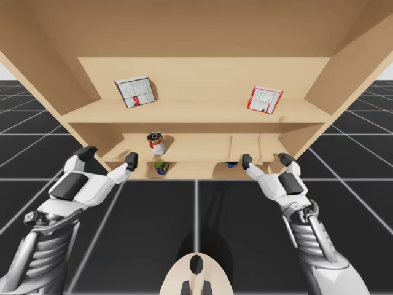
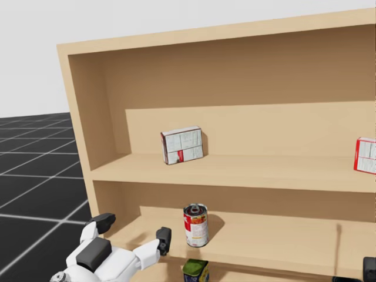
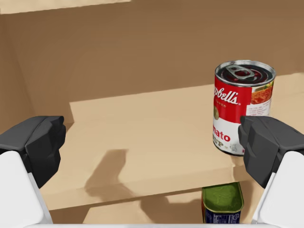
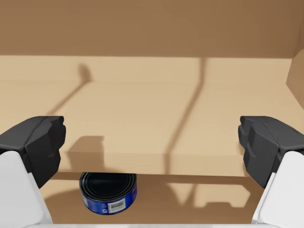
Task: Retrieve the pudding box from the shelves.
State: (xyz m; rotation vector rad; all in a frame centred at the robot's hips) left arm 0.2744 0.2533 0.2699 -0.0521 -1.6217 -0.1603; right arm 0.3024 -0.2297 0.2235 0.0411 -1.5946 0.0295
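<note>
Wooden shelves (image 1: 196, 112) seen from above: the white box (image 1: 134, 91), likely the pudding, leans on the upper shelf, above and beyond the left hand (image 1: 108, 157), which is nearer than the right hand (image 1: 266, 160). Both hands gape, empty. Head view: its long side runs sideways. Left wrist view: a red can (image 3: 242, 107) stands just ahead of one finger.

So on the shelves (image 1: 196, 111), the upper board has the left box (image 1: 134, 91) toward its left end and the right box (image 1: 265, 99) out near its right end, well apart, the right one set nearer the front. One board down, the upright can (image 1: 156, 144) stands left of middle, with a second can (image 1: 161, 167) on the bottom board pretty much right under it and a third can (image 1: 231, 164) further right down there.
</note>
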